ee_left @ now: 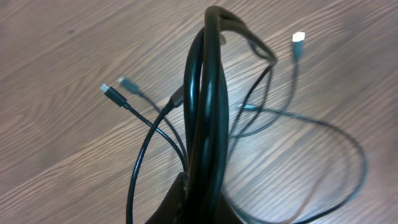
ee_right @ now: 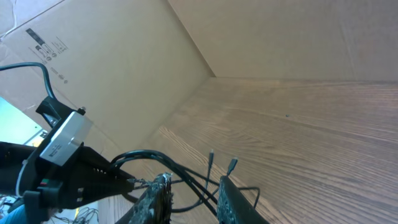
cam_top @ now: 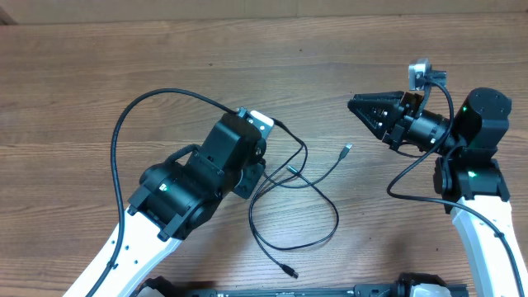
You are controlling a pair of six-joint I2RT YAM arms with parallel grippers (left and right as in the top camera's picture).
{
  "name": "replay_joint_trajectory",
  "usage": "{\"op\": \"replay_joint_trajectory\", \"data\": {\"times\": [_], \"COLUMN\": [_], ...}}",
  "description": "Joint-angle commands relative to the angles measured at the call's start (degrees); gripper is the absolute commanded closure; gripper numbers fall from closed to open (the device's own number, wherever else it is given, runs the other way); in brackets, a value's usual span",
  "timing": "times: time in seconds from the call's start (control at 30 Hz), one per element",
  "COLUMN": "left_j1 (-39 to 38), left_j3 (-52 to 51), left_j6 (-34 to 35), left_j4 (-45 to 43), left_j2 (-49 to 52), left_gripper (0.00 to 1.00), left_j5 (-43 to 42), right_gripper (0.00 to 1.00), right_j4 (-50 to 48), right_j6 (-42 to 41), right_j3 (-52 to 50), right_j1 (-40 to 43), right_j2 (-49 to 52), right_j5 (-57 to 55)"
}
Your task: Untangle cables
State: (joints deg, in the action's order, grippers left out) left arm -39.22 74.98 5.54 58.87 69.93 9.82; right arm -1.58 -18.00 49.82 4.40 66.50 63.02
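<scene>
Overhead: a brown wood-grain table [cam_top: 247,58] fills the view. The cables [cam_top: 294,176] lie near its middle, just right of the left arm [cam_top: 190,186], with loose loops trailing toward the near edge. The right gripper [cam_top: 360,104] points left, well apart from them.

Left wrist: the left gripper [ee_left: 196,202] is clamped on a bunched handful of cables [ee_left: 208,106] rising from it. Other loops spread over the table [ee_left: 62,56].

Right wrist: the right gripper [ee_right: 193,202] stands parted, holding nothing. Beyond it lie the cables [ee_right: 186,177]. A plain cardboard wall [ee_right: 124,74] with printed marks borders the table [ee_right: 311,137].
</scene>
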Motion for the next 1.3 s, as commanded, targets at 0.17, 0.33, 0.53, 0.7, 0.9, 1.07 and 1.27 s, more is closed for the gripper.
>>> {"op": "replay_joint_trajectory", "data": {"times": [0.17,0.33,0.53,0.7,0.9,1.07,1.27], "left_j1": [0.7,0.7,0.7,0.7,0.9,2.6,6.8], "left_j3": [-1.9,-4.6,-5.9,-5.9,-5.9,-5.9,-5.9], "left_j6": [-1.3,-1.3,-1.3,-1.3,-0.3,-0.2,2.8], "left_j4": [2.9,2.8,2.8,2.8,2.8,2.8,3.1], "left_j2": [0.2,1.1,4.4,9.5,13.7,14.9,14.9], "left_gripper": [0.96,0.96,0.96,0.96,0.96,0.96,0.96], "left_j5": [9.2,12.2,12.2,12.8,12.7,12.6,12.6], "right_gripper": [0.77,0.77,0.77,0.77,0.77,0.76,0.77], "right_j4": [1.2,2.0,2.0,2.2,2.4,3.5,6.3], "right_j6": [0.2,0.4,0.4,0.4,0.6,1.9,3.5], "right_j3": [0.8,0.8,0.8,0.8,0.8,0.8,0.8], "right_j1": [-0.2,-0.2,-0.2,-0.2,-0.2,-0.2,-0.2], "right_j2": [0.1,0.1,0.1,0.1,0.1,0.1,0.1], "right_j5": [0.0,0.0,0.0,0.0,0.0,-0.9,-3.3]}}
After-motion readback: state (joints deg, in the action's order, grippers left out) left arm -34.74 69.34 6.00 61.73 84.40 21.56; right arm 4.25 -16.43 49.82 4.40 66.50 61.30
